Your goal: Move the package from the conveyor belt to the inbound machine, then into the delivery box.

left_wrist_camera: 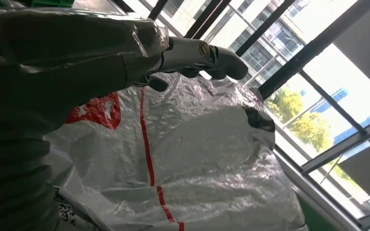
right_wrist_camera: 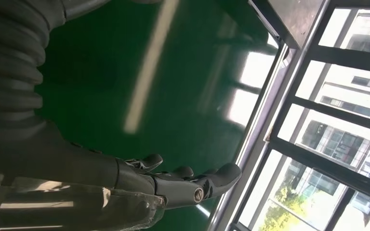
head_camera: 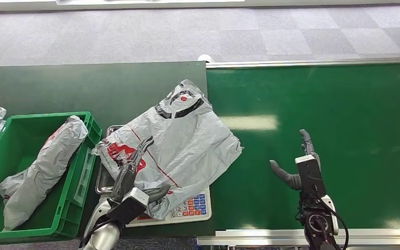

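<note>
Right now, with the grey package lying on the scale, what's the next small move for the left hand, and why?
Probably close the left hand firmly on the grey package and lift it slightly. The package lies on the scale, the hand's open fingers hover above it, and the green box stands just to its left.

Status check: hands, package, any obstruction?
Left hand open above package atop the scale. Right hand open over belt. Nothing in the way.

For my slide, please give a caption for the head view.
Left robot hand open above the grey package atop the scale; right robot hand open above the belt.
</note>
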`<state>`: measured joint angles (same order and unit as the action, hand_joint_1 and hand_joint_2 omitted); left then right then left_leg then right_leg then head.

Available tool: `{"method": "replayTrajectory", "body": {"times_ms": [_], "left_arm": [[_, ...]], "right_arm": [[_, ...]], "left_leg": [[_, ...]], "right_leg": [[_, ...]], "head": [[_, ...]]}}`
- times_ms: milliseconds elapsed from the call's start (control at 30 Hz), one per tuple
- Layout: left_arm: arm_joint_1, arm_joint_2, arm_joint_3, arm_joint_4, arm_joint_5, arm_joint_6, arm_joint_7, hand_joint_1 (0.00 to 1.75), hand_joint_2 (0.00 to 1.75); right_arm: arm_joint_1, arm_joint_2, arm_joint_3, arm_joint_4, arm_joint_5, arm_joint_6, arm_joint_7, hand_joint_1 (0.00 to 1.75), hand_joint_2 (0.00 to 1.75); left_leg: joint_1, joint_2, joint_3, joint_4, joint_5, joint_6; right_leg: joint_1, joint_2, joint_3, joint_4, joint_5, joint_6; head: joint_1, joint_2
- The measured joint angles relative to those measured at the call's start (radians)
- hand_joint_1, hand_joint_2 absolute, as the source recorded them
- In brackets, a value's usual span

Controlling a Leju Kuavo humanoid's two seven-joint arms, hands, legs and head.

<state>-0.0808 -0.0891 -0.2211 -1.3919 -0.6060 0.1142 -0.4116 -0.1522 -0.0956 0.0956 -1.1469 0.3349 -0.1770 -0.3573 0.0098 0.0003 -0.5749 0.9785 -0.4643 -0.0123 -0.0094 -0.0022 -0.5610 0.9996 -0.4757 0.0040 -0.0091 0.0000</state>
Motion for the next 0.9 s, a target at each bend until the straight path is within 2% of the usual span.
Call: {"method": "replayTrajectory", "body": {"times_ms": [167, 333, 533, 567, 667, 700, 767, 900], "left_arm": [[-0.033, 0.011, -0.04, 0.068, -0.251, 0.101, 0.134, 0.0, 1.75], [-0.053, 0.011, -0.056, 0.111, -0.386, 0.178, 0.216, 0.0, 1.75], [-0.083, 0.0, -0.055, 0.155, -0.451, 0.159, 0.3, 0.0, 1.75], [-0.088, -0.002, -0.053, 0.161, -0.45, 0.146, 0.308, 0.18, 1.75], [-0.094, -0.009, -0.044, 0.168, -0.427, 0.102, 0.314, 1.38, 1.75], [-0.094, -0.01, -0.041, 0.169, -0.415, 0.091, 0.31, 1.62, 1.75], [-0.092, -0.012, -0.034, 0.17, -0.382, 0.077, 0.292, 1.7, 1.75], [-0.081, -0.014, -0.02, 0.17, -0.305, 0.058, 0.245, 1.69, 1.75]], "right_arm": [[0.0, 0.006, 0.0, 0.013, 0.028, 0.001, 0.001, 0.0, 1.75], [0.0, 0.015, -0.002, 0.02, 0.05, 0.001, 0.006, 0.0, 1.75], [0.009, 0.029, -0.013, 0.019, 0.081, 0.013, 0.023, 0.0, 1.75], [0.011, 0.031, -0.015, 0.018, 0.084, 0.017, 0.024, 0.0, 1.75], [0.013, 0.036, -0.022, 0.018, 0.092, 0.029, 0.028, 0.0, 1.75], [0.013, 0.037, -0.024, 0.018, 0.094, 0.031, 0.03, 0.0, 1.75], [0.012, 0.038, -0.027, 0.018, 0.096, 0.037, 0.031, 0.0, 1.75], [0.012, 0.041, -0.028, 0.018, 0.097, 0.046, 0.032, 0.0, 1.75]], "left_leg": [[0.0, 0.0, 0.0, 0.0, 0.0, 0.0], [0.0, 0.0, 0.001, 0.0, 0.0, 0.0], [0.0, 0.0, 0.005, 0.0, 0.0, 0.0], [0.0, 0.0, 0.006, 0.0, 0.0, 0.0], [0.0, 0.0, 0.007, -0.001, 0.0, 0.0], [0.0, 0.0, 0.008, -0.001, 0.0, 0.0], [0.0, 0.0, 0.008, -0.001, 0.0, 0.0], [0.0, 0.0, 0.008, 0.0, 0.0, 0.0]], "right_leg": [[0.0, 0.0, 0.0, 0.0, 0.0, 0.0], [0.0, 0.0, 0.0, 0.0, 0.0, 0.0], [0.0, 0.0, 0.006, 0.0, 0.0, 0.0], [0.0, 0.0, 0.007, 0.0, 0.0, 0.0], [0.0, 0.0, 0.009, 0.0, 0.0, 0.0], [0.0, 0.0, 0.009, 0.0, 0.0, 0.0], [0.0, 0.0, 0.009, 0.0, 0.0, 0.0], [0.0, 0.0, 0.009, 0.0, 0.0, 0.0]], "head": [[0.0, 0.0], [0.0, 0.0], [0.0, 0.0], [0.0, 0.0], [0.0, 0.0], [0.0, 0.0], [0.0, 0.0], [0.0, 0.0]]}}
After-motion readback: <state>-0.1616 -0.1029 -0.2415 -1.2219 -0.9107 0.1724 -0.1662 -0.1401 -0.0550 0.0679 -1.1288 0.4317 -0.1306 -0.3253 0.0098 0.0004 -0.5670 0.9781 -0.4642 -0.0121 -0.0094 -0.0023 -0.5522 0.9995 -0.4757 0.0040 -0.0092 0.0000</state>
